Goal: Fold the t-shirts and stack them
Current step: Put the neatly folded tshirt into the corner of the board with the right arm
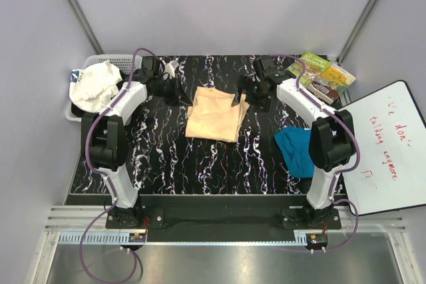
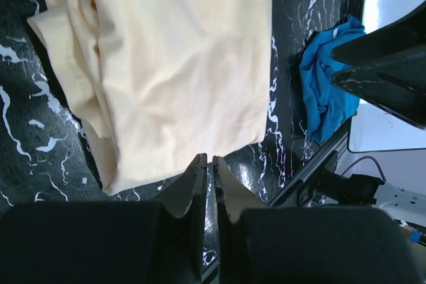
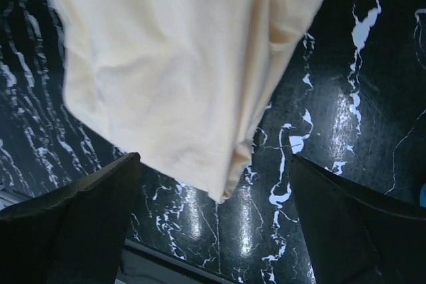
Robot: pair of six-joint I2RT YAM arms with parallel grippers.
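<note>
The work surface is a black tabletop with white marble veining (image 1: 166, 157). Plain pale grey-lilac wall panels (image 1: 219, 4) enclose it at the back and on both sides, with slanting grey metal corner posts (image 1: 74, 8) at the joins. A slotted aluminium rail (image 1: 219, 225) runs along the near edge, above a brushed metal sheet (image 1: 219, 264). A white rectangular whiteboard with red handwriting (image 1: 389, 141) rests askew at the right. Lighting is even, and the tabletop shows soft reflections.
</note>
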